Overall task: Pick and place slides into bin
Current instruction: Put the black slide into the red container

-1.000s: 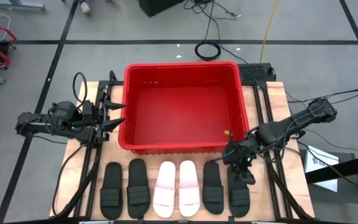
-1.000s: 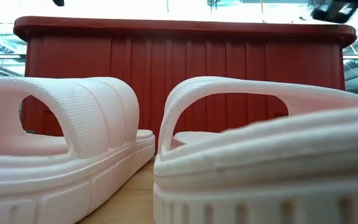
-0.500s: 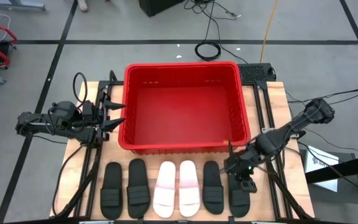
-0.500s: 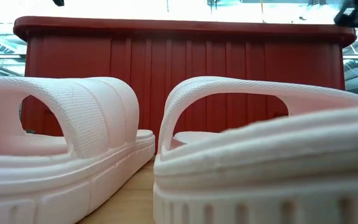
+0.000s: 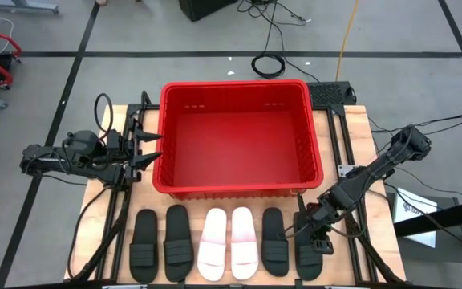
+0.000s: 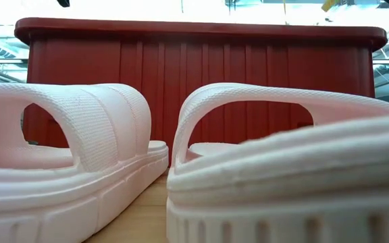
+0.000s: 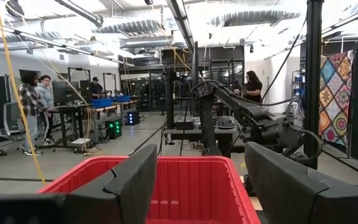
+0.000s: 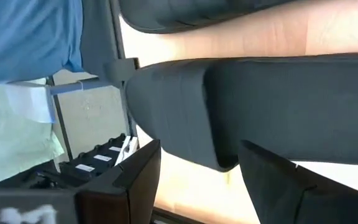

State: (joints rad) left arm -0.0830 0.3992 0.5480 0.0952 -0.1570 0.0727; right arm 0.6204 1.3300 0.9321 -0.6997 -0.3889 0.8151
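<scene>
L arm: parked at the table's left side, beside the bin; left gripper [image 5: 144,148] is held spread wide, nothing in it.
Bin: red bin [image 5: 235,189] is seen at the table's back middle, w/ nothing inside yet.
Slides: all six are lined up in front of the bin – 2 black [image 5: 159,244], 2 white [image 5: 229,242], 2 black [image 5: 291,245].
R arm: right gripper [image 5: 314,235] has been brought down from the bin's corner to the last black slide [image 5: 309,254]; fingers are part open above its strap.
Meaning: 1st pick is prob. about to start; squeeze not done yet.
</scene>
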